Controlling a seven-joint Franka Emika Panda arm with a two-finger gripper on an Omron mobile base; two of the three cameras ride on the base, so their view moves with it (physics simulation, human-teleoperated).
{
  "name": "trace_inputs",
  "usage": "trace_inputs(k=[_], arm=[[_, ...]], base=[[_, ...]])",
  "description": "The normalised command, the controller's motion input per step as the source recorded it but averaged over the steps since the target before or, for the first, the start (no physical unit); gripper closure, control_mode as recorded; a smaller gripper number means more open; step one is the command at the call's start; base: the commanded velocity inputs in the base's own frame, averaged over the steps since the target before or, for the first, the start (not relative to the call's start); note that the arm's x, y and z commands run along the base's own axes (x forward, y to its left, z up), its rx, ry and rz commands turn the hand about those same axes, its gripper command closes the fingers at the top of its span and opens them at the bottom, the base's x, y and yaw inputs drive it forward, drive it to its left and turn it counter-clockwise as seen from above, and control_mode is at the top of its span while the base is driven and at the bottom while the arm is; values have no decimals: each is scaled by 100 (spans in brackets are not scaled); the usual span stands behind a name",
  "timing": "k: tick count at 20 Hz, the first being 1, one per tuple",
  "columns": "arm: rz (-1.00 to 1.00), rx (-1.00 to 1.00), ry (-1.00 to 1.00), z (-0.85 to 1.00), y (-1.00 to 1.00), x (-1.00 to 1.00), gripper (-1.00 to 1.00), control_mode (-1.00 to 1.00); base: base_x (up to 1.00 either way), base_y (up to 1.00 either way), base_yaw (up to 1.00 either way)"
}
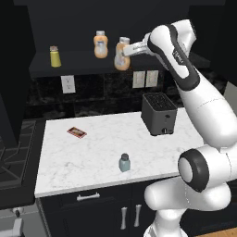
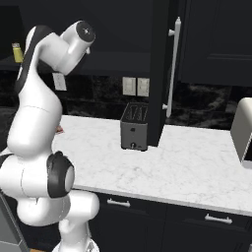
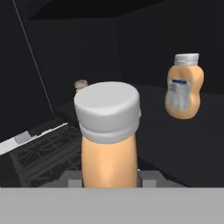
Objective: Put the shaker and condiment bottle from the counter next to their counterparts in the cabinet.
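Note:
My gripper (image 1: 130, 50) is shut on the orange condiment bottle (image 1: 121, 61), holding it tilted in the air at the front edge of the cabinet shelf (image 1: 78, 65). In the hand view the held bottle (image 3: 109, 148) rises close up with its grey cap on top. Its counterpart, an orange bottle with white cap and label (image 1: 100, 45) (image 3: 183, 89), stands on the shelf just left of it. The yellow shaker (image 1: 55, 57) (image 2: 17, 52) stands farther left on the shelf. The pale blue-grey shaker (image 1: 124, 163) stands upright near the front edge of the counter (image 1: 83, 157).
A dark toaster (image 1: 159, 114) (image 2: 134, 127) sits at the back of the counter, below the gripper. A small red card (image 1: 76, 133) lies to the left. A stove (image 1: 11, 152) adjoins the counter's left end. The open cabinet door with its long handle (image 2: 172, 69) hangs right of the toaster.

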Motion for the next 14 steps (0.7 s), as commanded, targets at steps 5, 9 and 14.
trace_inputs(k=[5, 9, 14], arm=[[0, 0, 0, 0, 10, 43, 100, -100], [0, 0, 0, -3, 18, 21, 100, -100], [0, 0, 0, -12, 17, 33, 100, -100]], base=[[0, 0, 0], [0, 0, 0], [0, 0, 0]])
